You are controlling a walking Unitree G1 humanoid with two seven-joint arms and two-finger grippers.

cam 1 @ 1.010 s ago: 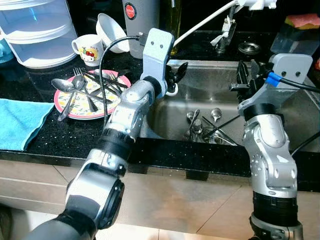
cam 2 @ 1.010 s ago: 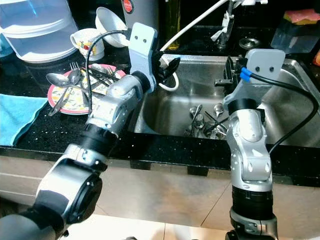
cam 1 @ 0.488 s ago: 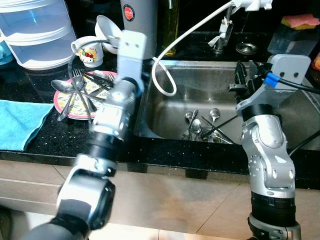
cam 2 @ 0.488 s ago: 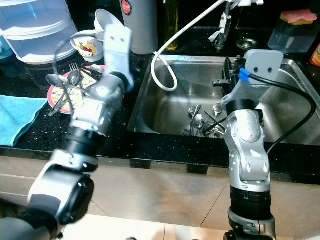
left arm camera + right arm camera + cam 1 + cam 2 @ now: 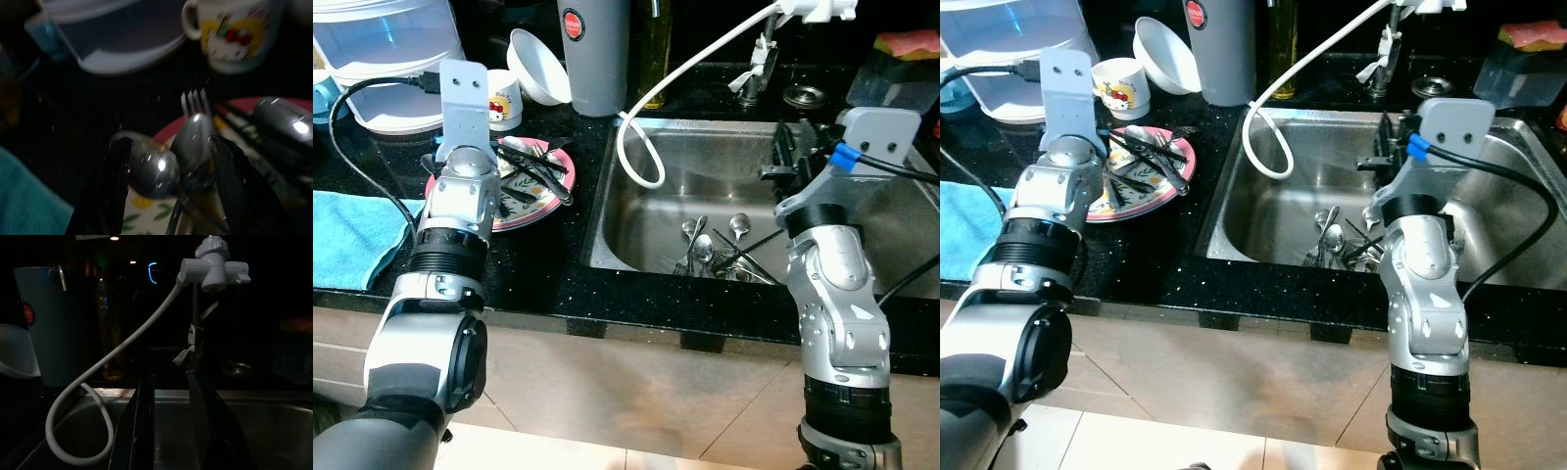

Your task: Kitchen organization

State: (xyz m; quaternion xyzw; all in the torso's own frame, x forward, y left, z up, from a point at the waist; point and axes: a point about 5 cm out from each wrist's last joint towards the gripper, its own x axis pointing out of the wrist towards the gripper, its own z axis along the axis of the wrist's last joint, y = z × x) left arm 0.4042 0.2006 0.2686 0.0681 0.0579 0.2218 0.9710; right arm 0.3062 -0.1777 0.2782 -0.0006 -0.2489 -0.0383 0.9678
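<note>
A pink patterned plate [image 5: 530, 204] on the black counter left of the sink carries spoons, a fork and dark utensils. My left gripper [image 5: 168, 147] hangs low over the plate's left side, open, with two spoons [image 5: 149, 169] and a fork [image 5: 194, 100] lying between its fingers. More spoons and forks [image 5: 710, 250] lie in a heap on the bottom of the steel sink [image 5: 705, 157]. Above the sink's right part my right gripper [image 5: 793, 152] is held up, open, gripping nothing.
A cartoon mug [image 5: 504, 98], a tilted white bowl [image 5: 538, 64], a grey canister [image 5: 592, 54] and a clear stacked container [image 5: 386, 49] stand behind the plate. A blue towel [image 5: 352, 235] lies at the counter's left. A white hose [image 5: 641, 147] loops from the faucet [image 5: 803, 10] into the sink.
My left arm has swung left from the sink's left edge to above the plate. The right arm has stayed where it was.
</note>
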